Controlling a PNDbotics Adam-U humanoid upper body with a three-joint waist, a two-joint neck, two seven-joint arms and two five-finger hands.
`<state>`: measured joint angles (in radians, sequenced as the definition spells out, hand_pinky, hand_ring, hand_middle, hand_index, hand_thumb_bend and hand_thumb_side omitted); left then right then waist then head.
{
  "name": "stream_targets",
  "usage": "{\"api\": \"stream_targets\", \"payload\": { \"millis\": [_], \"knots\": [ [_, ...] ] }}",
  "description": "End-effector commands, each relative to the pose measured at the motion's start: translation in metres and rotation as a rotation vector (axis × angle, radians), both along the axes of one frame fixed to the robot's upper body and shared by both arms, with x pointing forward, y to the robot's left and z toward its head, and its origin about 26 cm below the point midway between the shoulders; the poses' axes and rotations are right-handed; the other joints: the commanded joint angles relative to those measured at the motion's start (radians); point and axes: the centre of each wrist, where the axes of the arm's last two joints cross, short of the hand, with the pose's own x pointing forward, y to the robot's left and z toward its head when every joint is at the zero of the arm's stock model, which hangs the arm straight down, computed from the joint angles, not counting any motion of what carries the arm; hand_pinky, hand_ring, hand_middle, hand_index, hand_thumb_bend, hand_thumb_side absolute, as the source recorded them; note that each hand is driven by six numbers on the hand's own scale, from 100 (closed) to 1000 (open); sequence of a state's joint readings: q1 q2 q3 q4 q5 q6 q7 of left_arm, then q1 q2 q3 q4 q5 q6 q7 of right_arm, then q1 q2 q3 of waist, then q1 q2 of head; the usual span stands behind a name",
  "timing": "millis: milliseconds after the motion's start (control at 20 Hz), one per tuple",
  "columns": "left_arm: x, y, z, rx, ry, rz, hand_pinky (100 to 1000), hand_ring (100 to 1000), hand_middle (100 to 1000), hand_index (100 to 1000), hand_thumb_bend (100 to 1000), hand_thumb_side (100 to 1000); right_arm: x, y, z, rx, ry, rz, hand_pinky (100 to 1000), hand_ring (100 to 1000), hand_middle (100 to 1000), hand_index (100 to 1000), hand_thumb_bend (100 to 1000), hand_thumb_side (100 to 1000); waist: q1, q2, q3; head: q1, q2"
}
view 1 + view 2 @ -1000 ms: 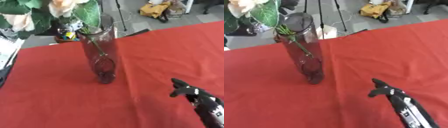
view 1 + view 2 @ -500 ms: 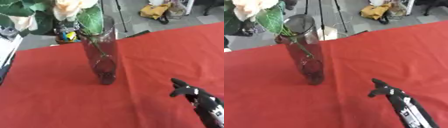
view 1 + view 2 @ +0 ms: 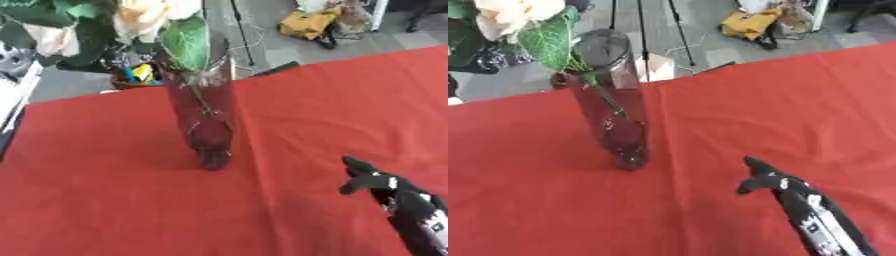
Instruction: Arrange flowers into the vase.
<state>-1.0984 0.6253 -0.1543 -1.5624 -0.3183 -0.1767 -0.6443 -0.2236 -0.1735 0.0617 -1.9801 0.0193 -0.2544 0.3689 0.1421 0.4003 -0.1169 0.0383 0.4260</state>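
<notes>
Flowers [image 3: 153,20] stand in the vase [image 3: 203,117]; right hand [image 3: 765,178], fingers relaxed, well apart on red cloth [image 3: 105,200].

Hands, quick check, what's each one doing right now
Right hand: low right over the red cloth, holding nothing; open.
Left hand: not in view.

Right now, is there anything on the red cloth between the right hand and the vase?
Nothing visible. Only bare red cloth lies between the right hand and the vase, which already holds a flower stem.
</notes>
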Motion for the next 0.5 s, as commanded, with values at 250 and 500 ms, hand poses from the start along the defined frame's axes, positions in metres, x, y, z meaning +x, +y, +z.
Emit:
{"api": "stream_targets", "payload": {
  "millis": [250,500],
  "knots": [
    [-0.0092,0.0168,0.0135,-0.008,-0.061,0.049,859,939,1000,1000,357,1000,-0.0023,-0.0026,0.0064,0.0,-0.024,-0.001,1000,1000,639,764,100,997,-0.01,-0.028,0.004,-0.003,-0.006],
    [-0.0094,0.0213,0.0122,0.001,-0.061,0.063,860,942,1000,1000,373,1000,-0.0024,-0.0028,0.0063,0.002,-0.026,-0.002,1000,1000,640,764,100,997,-0.013,-0.028,0.005,-0.005,-0.002]
  ]
}}
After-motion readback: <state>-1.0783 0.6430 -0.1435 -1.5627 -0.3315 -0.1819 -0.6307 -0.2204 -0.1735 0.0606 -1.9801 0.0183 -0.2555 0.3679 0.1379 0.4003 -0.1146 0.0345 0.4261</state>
